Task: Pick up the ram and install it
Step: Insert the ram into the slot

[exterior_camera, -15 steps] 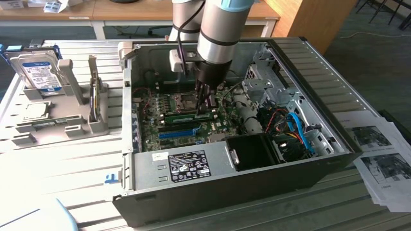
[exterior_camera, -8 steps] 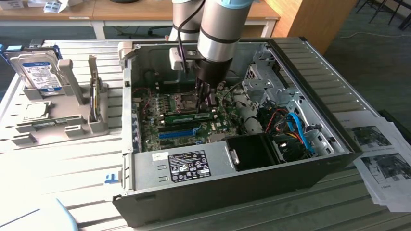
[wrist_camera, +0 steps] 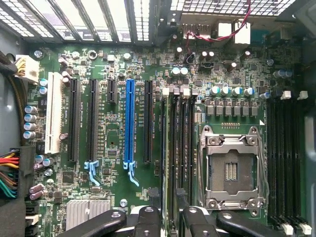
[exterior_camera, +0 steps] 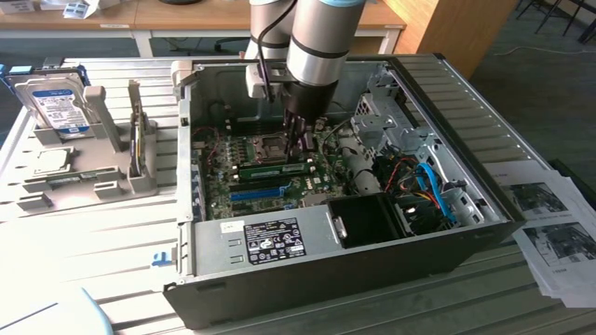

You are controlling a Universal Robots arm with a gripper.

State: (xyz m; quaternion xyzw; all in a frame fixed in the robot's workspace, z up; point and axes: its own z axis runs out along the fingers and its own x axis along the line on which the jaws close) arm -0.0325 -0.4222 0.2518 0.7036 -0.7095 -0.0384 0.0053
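Observation:
The ram [exterior_camera: 270,169] is a long green stick lying level over the memory slots on the motherboard [exterior_camera: 233,150] inside the open computer case [exterior_camera: 326,258]. My gripper [exterior_camera: 300,157] comes straight down on it near the end toward the exterior view's right, with the fingers apart, one on each side of the stick. From the wrist camera the ram [wrist_camera: 171,158] shows edge-on as a thin dark line along the black memory slots [wrist_camera: 183,143], running away from my gripper [wrist_camera: 170,215]. It lies between the long blue slot [wrist_camera: 129,123] and the CPU socket [wrist_camera: 229,168].
On the exterior view's left, a grey holder [exterior_camera: 112,185] carries an upright hard drive [exterior_camera: 58,105], a CPU chip [exterior_camera: 51,160] and a thin green strip [exterior_camera: 70,180]. Cables [exterior_camera: 423,188] and a black shroud [exterior_camera: 373,220] crowd the case. Printed sheets [exterior_camera: 554,223] lie at the right.

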